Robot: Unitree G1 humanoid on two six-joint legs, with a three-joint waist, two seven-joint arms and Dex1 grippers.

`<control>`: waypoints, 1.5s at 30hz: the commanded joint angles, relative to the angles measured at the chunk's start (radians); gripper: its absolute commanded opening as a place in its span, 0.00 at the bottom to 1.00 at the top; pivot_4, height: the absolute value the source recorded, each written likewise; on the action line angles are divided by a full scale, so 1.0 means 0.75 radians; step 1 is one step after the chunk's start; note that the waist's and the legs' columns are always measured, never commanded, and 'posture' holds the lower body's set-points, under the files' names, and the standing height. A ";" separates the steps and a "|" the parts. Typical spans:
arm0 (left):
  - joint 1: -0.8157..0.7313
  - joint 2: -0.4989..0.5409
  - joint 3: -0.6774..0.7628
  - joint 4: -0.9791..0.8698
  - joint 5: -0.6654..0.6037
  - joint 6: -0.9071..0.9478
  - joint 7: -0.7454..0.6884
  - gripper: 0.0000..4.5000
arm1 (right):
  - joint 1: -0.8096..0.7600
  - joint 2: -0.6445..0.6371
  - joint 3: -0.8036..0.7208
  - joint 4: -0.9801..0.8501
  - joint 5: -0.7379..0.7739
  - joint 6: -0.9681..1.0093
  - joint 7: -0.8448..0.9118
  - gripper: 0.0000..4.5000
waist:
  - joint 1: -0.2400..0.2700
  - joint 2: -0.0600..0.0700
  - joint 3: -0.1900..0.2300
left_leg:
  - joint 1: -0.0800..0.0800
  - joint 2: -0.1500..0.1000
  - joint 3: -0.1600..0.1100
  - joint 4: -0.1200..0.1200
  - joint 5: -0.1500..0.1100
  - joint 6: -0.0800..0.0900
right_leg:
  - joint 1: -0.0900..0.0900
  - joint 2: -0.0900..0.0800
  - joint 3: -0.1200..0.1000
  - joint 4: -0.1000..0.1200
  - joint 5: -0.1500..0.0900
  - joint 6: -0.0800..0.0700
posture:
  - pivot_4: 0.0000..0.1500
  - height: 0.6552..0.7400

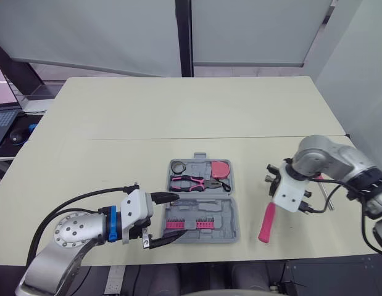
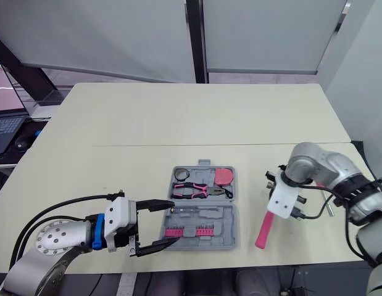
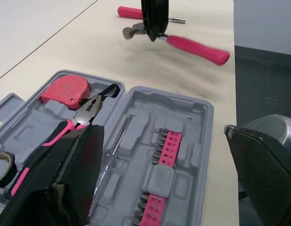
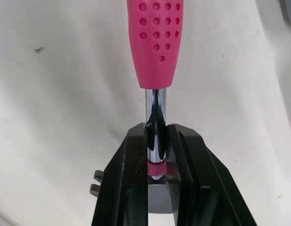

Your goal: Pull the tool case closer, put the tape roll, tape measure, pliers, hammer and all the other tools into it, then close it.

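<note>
1. The left tool [image 1: 177, 216] hovers over the near left side of the tool case [image 1: 226, 217], its two black fingers spread wide.
2. The one grey tool case lies open and flat on the tabletop [image 1: 147, 111], close to the front edge.
3. Its far half holds one tape roll [image 1: 173, 166], one pair of pliers [image 1: 191, 182] and one pink tape measure [image 1: 220, 168]. Its near half holds two pink bit strips [image 3: 169, 146].
4. Right of the case and apart from it, the right tool [image 4: 157, 141] pinches the one hammer [image 1: 266, 223] by its steel neck, just under the head. The pink handle points toward the front edge.
5. One pink-handled screwdriver [image 3: 130, 12] lies just beyond the hammer. In the head views the right arm covers most of it.
6. One laptop [image 1: 0, 102] and one mouse [image 1: 18, 137] sit off the tabletop's left side.
</note>
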 commanded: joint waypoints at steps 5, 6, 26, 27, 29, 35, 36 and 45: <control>-0.033 -0.004 0.045 0.041 -0.015 -0.018 0.016 1.00 | 0.259 -0.077 -0.324 -0.327 0.310 0.954 0.032 0.11 | -0.004 0.000 0.000 | 0.000 0.000 0.000 0.001 0.000 0.000 | 0.000 0.000 0.001 0.000 0.000 0.000 | 1.00 1.00; -0.034 -0.002 0.057 0.049 -0.018 -0.018 0.019 1.00 | 0.299 -0.070 -0.376 -0.374 0.342 1.147 -0.001 0.11 | -0.004 0.000 0.000 | 0.000 0.000 0.000 0.001 0.000 0.000 | 0.000 0.000 0.000 0.001 0.000 0.000 | 1.00 1.00; -0.117 -0.026 0.019 0.013 -0.097 0.058 0.020 1.00 | 0.601 0.516 -0.904 -0.769 0.539 2.825 -1.020 0.11 | -0.006 0.000 0.000 | -0.003 0.000 0.000 0.002 0.000 0.000 | -0.003 0.002 0.002 0.000 0.002 0.004 | 1.00 1.00; -0.126 -0.032 0.018 0.006 -0.109 0.072 0.027 1.00 | 0.582 0.566 -0.918 -0.754 0.534 2.826 -1.072 0.11 | -0.007 0.000 0.000 | -0.003 0.000 0.000 0.002 0.000 0.000 | -0.003 0.002 0.002 0.000 0.002 0.004 | 1.00 1.00; -0.142 -0.037 0.011 0.003 -0.111 0.085 0.034 1.00 | 0.556 0.651 -0.931 -0.720 0.522 2.796 -1.170 0.11 | -0.007 0.000 0.000 | -0.004 0.000 0.000 0.002 0.000 0.000 | -0.004 0.002 0.002 0.000 0.002 0.004 | 1.00 1.00; -0.162 -0.041 -0.004 0.021 -0.088 0.078 0.025 1.00 | 0.578 0.779 -0.918 -0.680 0.536 2.695 -1.335 0.11 | -0.007 0.000 -0.001 | -0.005 0.000 0.000 0.000 0.000 0.000 | -0.005 0.002 0.001 0.000 0.002 0.003 | 1.00 1.00; -0.162 -0.040 -0.004 0.025 -0.086 0.075 0.024 1.00 | 0.582 0.795 -0.926 -0.679 0.542 2.685 -1.355 0.11 | -0.007 -0.001 -0.001 | -0.005 0.000 0.000 0.000 0.000 0.000 | -0.005 0.002 0.001 -0.001 0.002 0.003 | 1.00 1.00; -0.138 -0.028 0.030 0.035 -0.092 0.060 0.005 1.00 | 0.688 0.666 -0.925 -0.822 0.648 2.361 -1.252 0.61 | -0.007 -0.001 -0.001 | -0.005 0.000 0.000 0.001 0.000 0.000 | -0.005 0.002 0.002 -0.001 0.002 0.004 | 1.00 1.00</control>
